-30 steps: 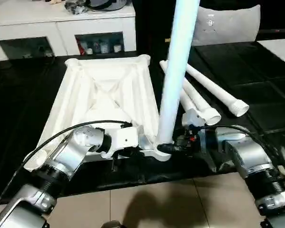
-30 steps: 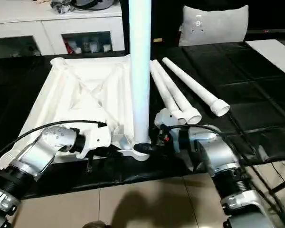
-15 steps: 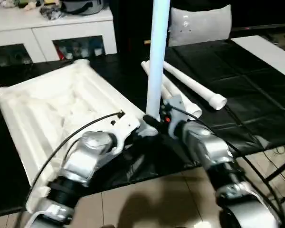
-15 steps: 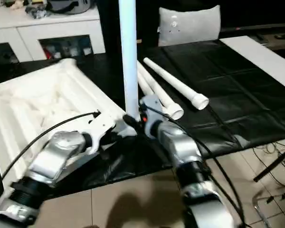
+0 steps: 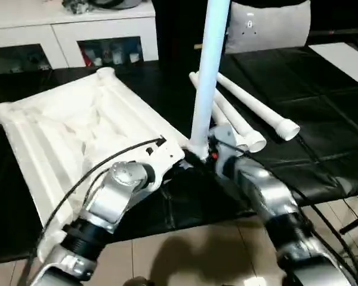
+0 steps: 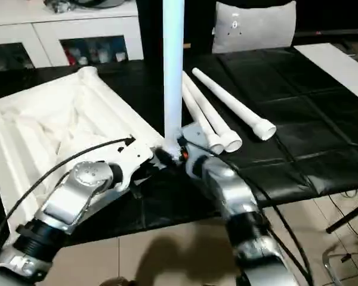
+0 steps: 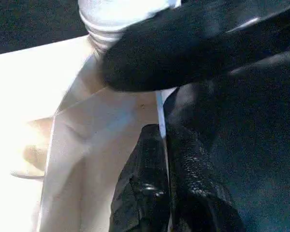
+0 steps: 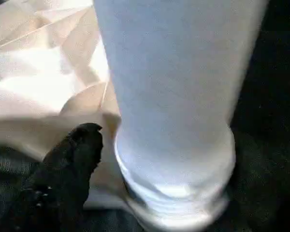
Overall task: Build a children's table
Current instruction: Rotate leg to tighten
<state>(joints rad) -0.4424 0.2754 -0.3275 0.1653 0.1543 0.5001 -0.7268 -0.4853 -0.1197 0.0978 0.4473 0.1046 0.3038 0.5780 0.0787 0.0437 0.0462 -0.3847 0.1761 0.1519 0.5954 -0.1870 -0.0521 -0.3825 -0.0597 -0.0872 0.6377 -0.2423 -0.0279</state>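
Fingers first: the left fingers (image 7: 159, 193) are clenched together, pinching the thin edge of the table top (image 5: 65, 143) at its near corner. You can see the white rim running right between the two black pads in the left wrist view.

That table top lies upside down, ribbed underside up, on the left part of the black surface (image 5: 322, 119), turned at an angle to the surface's front edge. One round corner socket (image 5: 105, 74) sits up toward the back edge.

At the top's near corner, close to the front edge of the surface, one leg (image 5: 209, 71) stands upright, its threaded bottom end seated in the corner socket there.

The right fingers (image 5: 198, 158) sit right at the base of that leg. One black finger (image 8: 63, 179) shows just beside the leg's foot with a gap to it, so they look released rather than clamped on.

Further right, three more legs (image 5: 250, 113) lie side by side on the surface, wide ends pointing toward the front edge, just beside the right forearm (image 5: 268, 196).
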